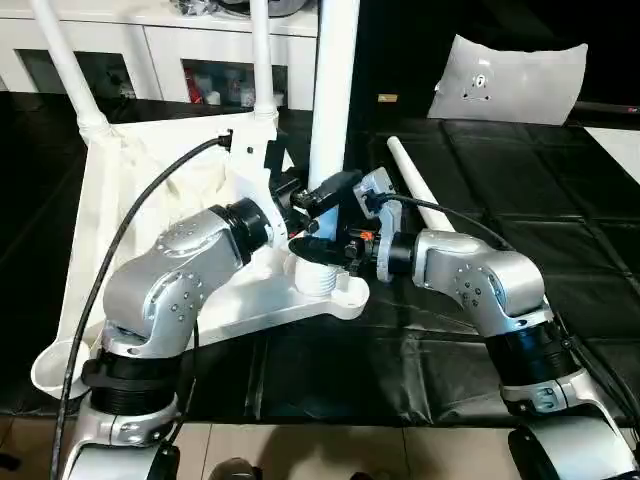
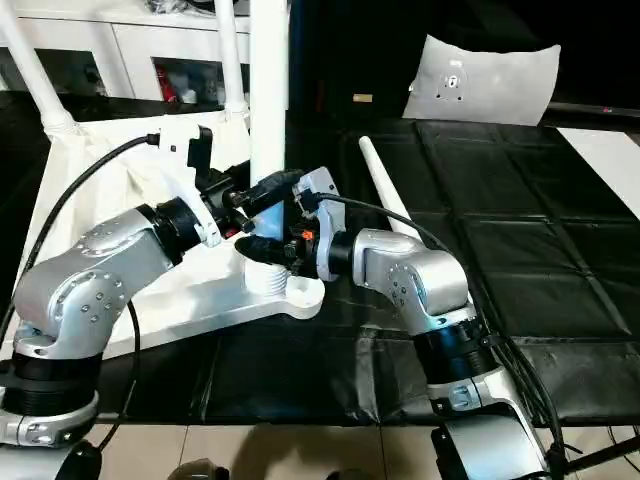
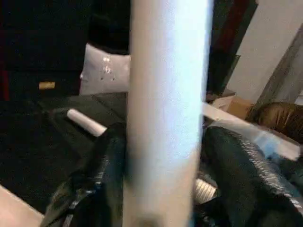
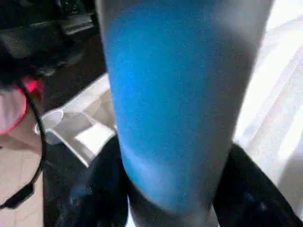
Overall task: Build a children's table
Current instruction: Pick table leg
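Tabletop (image 1: pixel 130 230), white, lies upside down on the black floor mat (image 1: pixel 560 250), ribbed underside up, at the robot's left. Two legs already stand in its far corner sockets: far-left leg (image 1: pixel 65 65) leaning outward, second leg (image 1: pixel 261 60) more upright beside it. White cabinet (image 1: pixel 150 50) with glass doors sits behind them.

Left gripper (image 1: pixel 310 195) reaches in from the left arm and is clamped on the upright leg (image 1: pixel 333 90) just above the near corner socket (image 1: pixel 318 275); in the left wrist view both black fingers (image 3: pixel 106 170) press against either side of the white shaft. Leg's lower end meets the threaded socket collar; cannot tell how far it is seated.

Right gripper (image 1: pixel 335 250) comes in from the right, low at the same leg, just above the socket. Right wrist view shows its fingers (image 4: pixel 102 189) hugging both sides of the shaft, so grasping it too.

Fourth leg (image 1: pixel 420 190) lies loose on the mat right of the grippers, apart from the tabletop. Curved light-grey panel stands farther back at right.
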Tool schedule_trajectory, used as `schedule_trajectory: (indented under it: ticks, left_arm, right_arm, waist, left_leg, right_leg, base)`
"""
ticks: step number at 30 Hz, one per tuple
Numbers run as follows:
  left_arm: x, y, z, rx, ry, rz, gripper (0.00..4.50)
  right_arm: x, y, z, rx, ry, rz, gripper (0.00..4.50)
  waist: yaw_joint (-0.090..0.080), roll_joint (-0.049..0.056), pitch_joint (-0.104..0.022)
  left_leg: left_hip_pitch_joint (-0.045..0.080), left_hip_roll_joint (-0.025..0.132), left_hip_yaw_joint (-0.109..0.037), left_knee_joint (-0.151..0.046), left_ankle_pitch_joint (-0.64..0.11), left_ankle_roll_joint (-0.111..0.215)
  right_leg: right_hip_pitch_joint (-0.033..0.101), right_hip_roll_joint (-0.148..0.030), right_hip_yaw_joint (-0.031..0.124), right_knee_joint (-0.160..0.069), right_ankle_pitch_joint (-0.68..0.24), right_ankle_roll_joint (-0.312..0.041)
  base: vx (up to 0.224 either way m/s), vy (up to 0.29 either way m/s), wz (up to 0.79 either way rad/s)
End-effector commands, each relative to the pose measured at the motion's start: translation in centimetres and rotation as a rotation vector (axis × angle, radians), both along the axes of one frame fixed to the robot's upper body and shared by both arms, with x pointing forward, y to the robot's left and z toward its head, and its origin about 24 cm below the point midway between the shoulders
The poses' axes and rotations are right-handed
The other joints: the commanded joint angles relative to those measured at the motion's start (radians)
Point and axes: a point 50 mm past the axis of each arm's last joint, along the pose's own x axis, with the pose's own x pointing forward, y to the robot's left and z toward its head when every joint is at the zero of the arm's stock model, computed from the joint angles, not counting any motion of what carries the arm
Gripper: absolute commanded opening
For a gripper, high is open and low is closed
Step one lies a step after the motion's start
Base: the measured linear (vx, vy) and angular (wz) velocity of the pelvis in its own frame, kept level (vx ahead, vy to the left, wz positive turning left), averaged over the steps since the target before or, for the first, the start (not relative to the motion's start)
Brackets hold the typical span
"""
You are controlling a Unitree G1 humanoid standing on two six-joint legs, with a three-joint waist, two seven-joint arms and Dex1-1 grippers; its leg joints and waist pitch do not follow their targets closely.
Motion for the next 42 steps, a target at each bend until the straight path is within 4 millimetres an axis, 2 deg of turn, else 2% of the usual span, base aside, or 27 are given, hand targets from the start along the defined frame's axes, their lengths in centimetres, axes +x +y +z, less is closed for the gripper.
schedule_trajectory:
  ticks: [1,5,8,10,11,12,14,16,18,20,23,26,27,29,31,34,36,38,42]
  left_arm:
    - [-0.6,-1.1,1.9,-0.030,-0.073,-0.080,3.34]
    - [-0.8,-1.2,2.6,-0.079,-0.082,-0.101,3.48]
    - [-1.1,-1.4,3.4,-0.150,-0.088,-0.132,3.84]
    - [-1.2,-1.4,3.7,-0.174,-0.092,-0.143,3.88]
    - [-1.6,-1.5,4.3,-0.225,-0.108,-0.188,3.90]
    - [-1.6,-1.5,4.3,-0.226,-0.108,-0.188,4.05]
    - [-2.3,-1.4,5.1,-0.291,-0.139,-0.243,4.16]
    - [-2.4,-1.4,5.3,-0.313,-0.146,-0.257,4.31]
    - [-2.4,0.0,5.9,-0.351,-0.173,-0.222,4.49]
    - [-2.4,0.2,5.9,-0.356,-0.176,-0.218,4.50]
    - [-1.8,2.6,6.0,-0.369,-0.181,-0.123,4.50]
    - [-1.1,3.6,5.0,-0.285,-0.158,-0.029,4.50]
    - [-0.6,3.9,4.6,-0.251,-0.139,0.023,4.50]
    - [0.4,4.5,3.9,-0.194,-0.107,0.125,4.50]
    - [1.2,4.8,3.1,-0.136,-0.071,0.212,4.50]
    - [1.8,4.3,2.6,-0.070,-0.056,0.237,4.50]
    - [1.8,3.1,2.9,-0.063,-0.068,0.189,4.50]
    - [1.4,1.8,3.4,-0.057,-0.086,0.119,4.50]
    - [0.6,0.4,3.7,-0.040,-0.100,0.031,4.50]
  right_arm:
    - [0.0,-0.1,-0.3,-0.021,0.009,-0.013,1.93]
    - [-0.1,-0.1,-0.8,-0.031,0.013,-0.023,1.92]
    - [-0.3,0.0,-1.1,-0.033,0.015,-0.027,1.91]
    - [-0.3,0.0,-1.2,-0.032,0.015,-0.029,1.91]
    - [-0.4,0.1,-1.3,-0.029,0.013,-0.032,1.91]
    - [-0.4,0.1,-1.3,-0.029,0.013,-0.032,1.91]
    - [-0.4,0.2,-1.2,-0.009,0.003,-0.040,1.91]
    - [-0.4,0.2,-1.1,-0.001,-0.002,-0.043,1.91]
    - [-0.1,-0.3,-0.7,0.037,-0.028,-0.072,1.91]
    - [-0.1,-0.3,-0.6,0.040,-0.033,-0.074,1.91]
    - [-0.3,-0.5,-0.1,0.078,-0.073,-0.076,1.91]
    - [-0.7,-0.4,0.1,0.098,-0.095,-0.059,1.91]
    - [-0.8,-0.3,0.2,0.105,-0.103,-0.051,1.91]
    - [-1.0,-0.1,0.4,0.118,-0.113,-0.034,1.91]
    - [-1.3,0.0,0.5,0.126,-0.120,-0.019,1.91]
    - [-1.5,0.3,0.2,0.116,-0.124,-0.010,1.91]
    - [-1.6,0.4,-0.1,0.094,-0.124,-0.013,1.91]
    - [-1.5,0.4,-0.4,0.071,-0.123,-0.030,1.91]
    - [-1.3,0.3,-0.7,0.038,-0.129,-0.046,1.91]
  waist:
    - [0.000,-0.004,-0.074]
    - [-0.001,-0.004,-0.074]
    - [-0.001,-0.003,-0.073]
    - [0.000,-0.003,-0.075]
    - [-0.001,0.001,-0.075]
    - [0.000,-0.004,-0.074]
    - [0.000,0.000,-0.074]
    - [0.000,-0.001,-0.074]
    - [-0.002,0.004,-0.072]
    - [-0.004,0.002,-0.071]
    - [-0.002,0.006,-0.073]
    - [-0.005,0.009,-0.074]
    - [-0.004,0.015,-0.073]
    - [-0.004,0.012,-0.073]
    - [-0.002,0.013,-0.074]
    - [0.001,0.015,-0.075]
    - [0.002,0.014,-0.077]
    - [0.003,0.014,-0.077]
    - [0.002,0.012,-0.074]
  left_leg:
    - [0.008,0.028,-0.004,-0.065,-0.143,-0.026]
    - [0.008,0.027,-0.004,-0.065,-0.145,-0.027]
    - [0.006,0.027,-0.004,-0.065,-0.145,-0.029]
    - [0.007,0.027,-0.004,-0.063,-0.144,-0.030]
    - [0.007,0.027,-0.005,-0.064,-0.146,-0.029]
    - [0.007,0.026,-0.003,-0.063,-0.150,-0.028]
    - [0.007,0.026,-0.003,-0.063,-0.154,-0.029]
    - [0.007,0.028,-0.005,-0.064,-0.156,-0.031]
    - [0.008,0.025,-0.004,-0.065,-0.172,-0.032]
    - [0.009,0.025,-0.005,-0.065,-0.179,-0.033]
    - [0.011,0.025,-0.007,-0.066,-0.185,-0.038]
    - [0.013,0.027,-0.008,-0.069,-0.183,-0.037]
    - [0.014,0.027,-0.009,-0.069,-0.185,-0.038]
    - [0.015,0.027,-0.009,-0.070,-0.195,-0.035]
    - [0.015,0.027,-0.010,-0.070,-0.194,-0.037]
    - [0.015,0.028,-0.011,-0.071,-0.187,-0.042]
    - [0.013,0.029,-0.011,-0.069,-0.175,-0.045]
    - [0.012,0.028,-0.009,-0.068,-0.176,-0.046]
    - [0.010,0.028,-0.010,-0.068,-0.185,-0.045]
  right_leg:
    - [0.054,-0.071,0.049,-0.071,-0.257,-0.133]
    - [0.055,-0.070,0.048,-0.071,-0.260,-0.130]
    - [0.055,-0.070,0.048,-0.073,-0.260,-0.130]
    - [0.056,-0.070,0.048,-0.072,-0.254,-0.134]
    - [0.055,-0.069,0.047,-0.070,-0.247,-0.139]
    - [0.056,-0.070,0.047,-0.072,-0.254,-0.140]
    - [0.055,-0.071,0.048,-0.073,-0.261,-0.141]
    - [0.056,-0.070,0.047,-0.072,-0.259,-0.143]
    - [0.054,-0.067,0.047,-0.074,-0.271,-0.131]
    - [0.055,-0.065,0.046,-0.077,-0.291,-0.116]
    - [0.053,-0.064,0.046,-0.077,-0.292,-0.107]
    - [0.052,-0.062,0.046,-0.073,-0.273,-0.101]
    - [0.051,-0.062,0.045,-0.072,-0.270,-0.102]
    - [0.051,-0.061,0.046,-0.075,-0.269,-0.085]
    - [0.051,-0.062,0.047,-0.075,-0.271,-0.086]
    - [0.052,-0.066,0.047,-0.072,-0.259,-0.093]
    - [0.053,-0.069,0.047,-0.067,-0.220,-0.128]
    - [0.053,-0.070,0.047,-0.067,-0.215,-0.140]
    - [0.055,-0.071,0.047,-0.069,-0.240,-0.138]
  base:
    - [0.000,0.000,0.00]
    - [0.000,0.000,0.00]
    - [0.000,0.000,0.00]
    - [0.000,0.000,0.00]
    - [0.000,0.000,0.00]
    - [0.000,0.000,0.00]
    - [0.000,0.000,0.00]
    - [0.000,0.000,0.00]
    - [0.000,0.000,0.00]
    - [0.000,0.000,0.00]
    - [0.000,0.000,0.00]
    - [0.000,0.000,0.00]
    - [0.000,0.000,0.00]
    - [0.000,0.000,0.00]
    - [0.000,0.000,0.00]
    - [0.000,0.000,0.00]
    - [0.000,0.000,0.00]
    - [0.000,0.000,0.00]
    - [0.000,0.000,0.00]
